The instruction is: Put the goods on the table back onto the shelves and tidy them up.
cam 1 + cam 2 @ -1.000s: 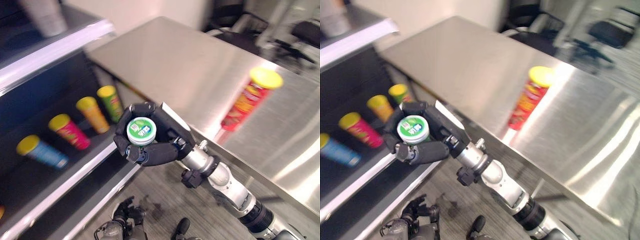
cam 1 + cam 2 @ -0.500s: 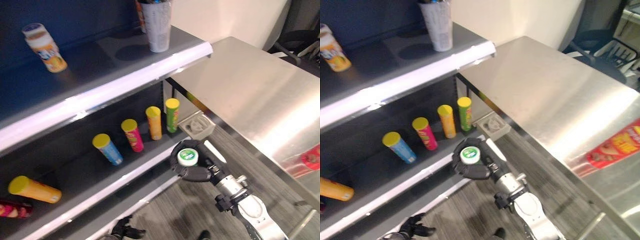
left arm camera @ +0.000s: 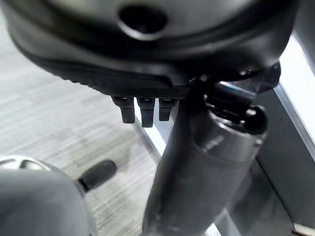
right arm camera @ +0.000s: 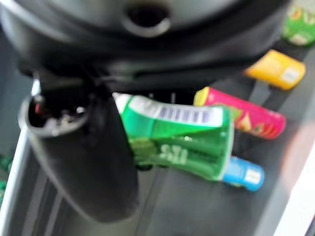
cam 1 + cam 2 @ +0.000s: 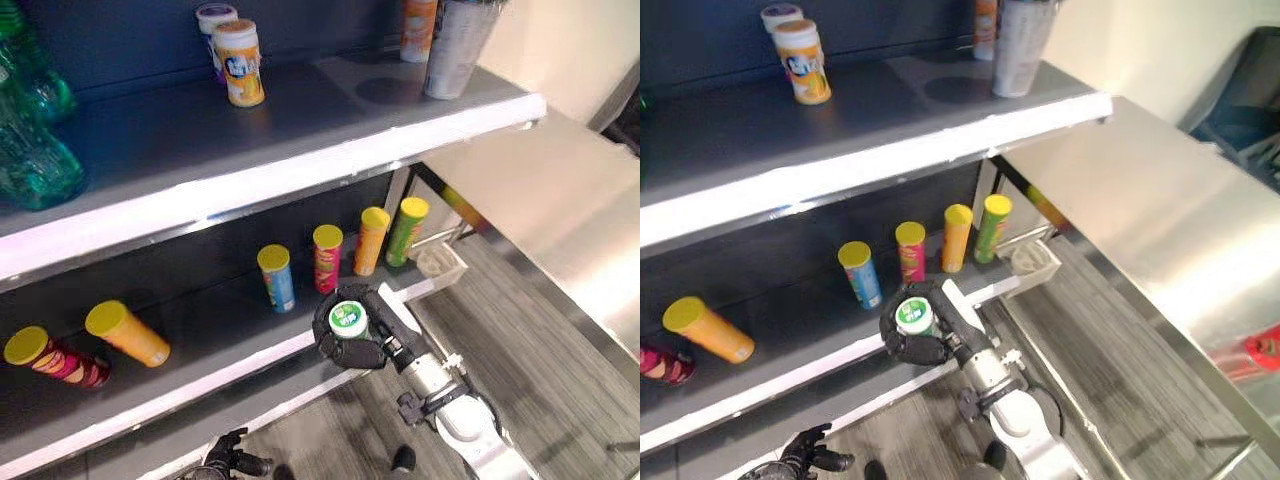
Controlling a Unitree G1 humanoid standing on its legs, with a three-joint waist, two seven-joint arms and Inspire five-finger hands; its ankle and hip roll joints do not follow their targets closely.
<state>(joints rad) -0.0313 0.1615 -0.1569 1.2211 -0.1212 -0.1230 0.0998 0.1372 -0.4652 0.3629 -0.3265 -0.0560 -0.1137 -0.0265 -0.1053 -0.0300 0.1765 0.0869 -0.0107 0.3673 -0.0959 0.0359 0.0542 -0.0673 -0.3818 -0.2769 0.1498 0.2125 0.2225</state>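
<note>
While it hovers just off the lower shelf's (image 5: 200,385) front edge, the right robot hand (image 5: 345,340) is clenched around a green canister (image 5: 348,319), white-and-green lid up.

From the left eye: four upright chip tubes (image 5: 327,257) stand on the lower shelf, two more stand farther left; the upper shelf (image 5: 300,110) carries cups, and green bottles (image 5: 35,150) are cut off at the edge. From the right eye: the steel desk (image 5: 1160,220) sits right of the shelves over grey plank floor (image 5: 1120,380), a red tube (image 5: 1265,350) cropped at its edge. Right wrist: the green canister is gripped, blurred. Left wrist: the left robot hand (image 3: 141,109) shows short dark fingertips; it is open.
</note>
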